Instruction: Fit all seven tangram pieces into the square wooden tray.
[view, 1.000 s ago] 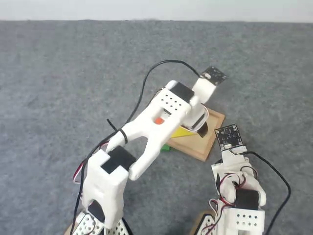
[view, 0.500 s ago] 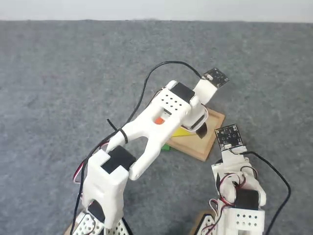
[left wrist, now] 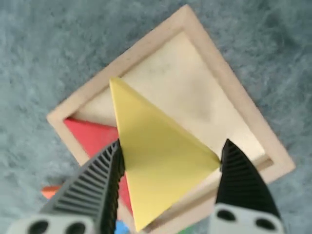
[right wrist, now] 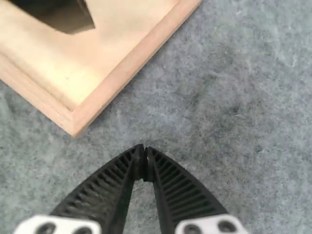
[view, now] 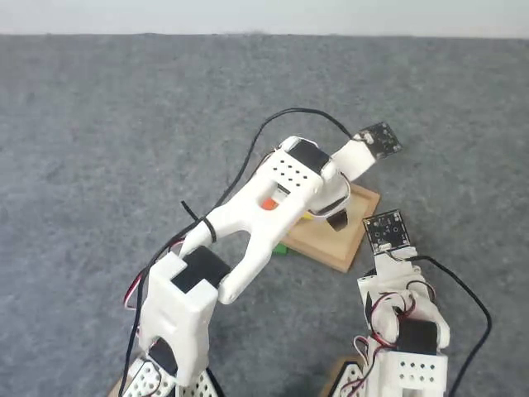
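My left gripper [left wrist: 172,145] is shut on a yellow triangle [left wrist: 156,161], holding it tilted just above the square wooden tray [left wrist: 234,92]. A red piece [left wrist: 92,134] lies flat in one corner of the tray, partly under the triangle. In the high view the left arm [view: 273,198] stretches over the tray [view: 343,248] and hides most of it. My right gripper [right wrist: 145,148] is shut and holds nothing. It hangs over the grey carpet just off a corner of the tray [right wrist: 136,58].
Beside the tray lie an orange piece [left wrist: 51,191] and a blue piece [left wrist: 121,227]. A green piece [view: 281,248] shows under the left arm. The right arm [view: 401,318] stands at the near right. Open grey carpet spreads to the left and far side.
The left wrist has turned, swinging its camera module to the right. The yellow triangle has turned with it over the tray. The right arm has kept still.
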Controlling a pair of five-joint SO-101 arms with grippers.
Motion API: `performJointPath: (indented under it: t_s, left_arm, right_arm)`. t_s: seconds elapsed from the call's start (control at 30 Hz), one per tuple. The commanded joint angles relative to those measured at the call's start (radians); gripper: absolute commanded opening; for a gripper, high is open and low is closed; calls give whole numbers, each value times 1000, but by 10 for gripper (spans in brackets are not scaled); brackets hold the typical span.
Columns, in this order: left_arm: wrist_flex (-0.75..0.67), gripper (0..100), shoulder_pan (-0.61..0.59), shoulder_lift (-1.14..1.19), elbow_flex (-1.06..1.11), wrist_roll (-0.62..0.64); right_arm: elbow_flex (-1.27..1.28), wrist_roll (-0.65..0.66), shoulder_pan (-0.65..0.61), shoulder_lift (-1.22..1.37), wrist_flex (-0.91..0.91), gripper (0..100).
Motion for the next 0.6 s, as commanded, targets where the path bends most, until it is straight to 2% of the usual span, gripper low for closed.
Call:
performJointPath:
  t_s: [0.0, 0.13, 0.27, 0.57]
  left_arm:
    - [-18, 155, 6, -6, -13, -173]
    - [-18, 155, 9, -6, -16, -351]
    - [-18, 155, 9, -6, -13, -462]
    - [-89, 155, 17, 57, -51, -505]
  right_arm:
    - [18, -2, -5, -19, 13, 8]
    - [18, -2, -5, -19, 13, 8]
    - [18, -2, -5, -19, 13, 8]
    - [18, -2, -5, -19, 13, 8]
